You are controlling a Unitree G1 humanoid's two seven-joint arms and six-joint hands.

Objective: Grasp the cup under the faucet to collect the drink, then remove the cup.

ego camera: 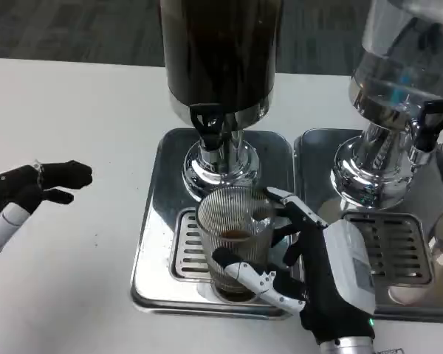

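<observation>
Ribbed clear glass cup is held just past the slotted drip grate of the shiny steel tray, in front of the black faucet tap of the dark drink dispenser. There's a bit of brown liquid at the bottom of it (not much, just a shallow pool from what I can see).

My right hand is wrapped around that cup from the right side. The thumb comes across the front near the base and the other fingers reach around the far side near the rim, so I'm holding it. The cup is upright in front of the grate, and I can't tell whether it's lifted off the tray at all.

My left hand is off to the left over the white table, well apart from the tray. Its black fingers are pointed toward the dispenser and bunched fairly close together, nothing in them. It's fairly open, not closed.

Next to my tray on the right is a second steel tray with its own slotted grate, and on it stands a clear dispenser with a chrome base and a black tap. That one's contents look clear or pale. Both dispensers stand at the back of their trays, with the grates in front of them.
</observation>
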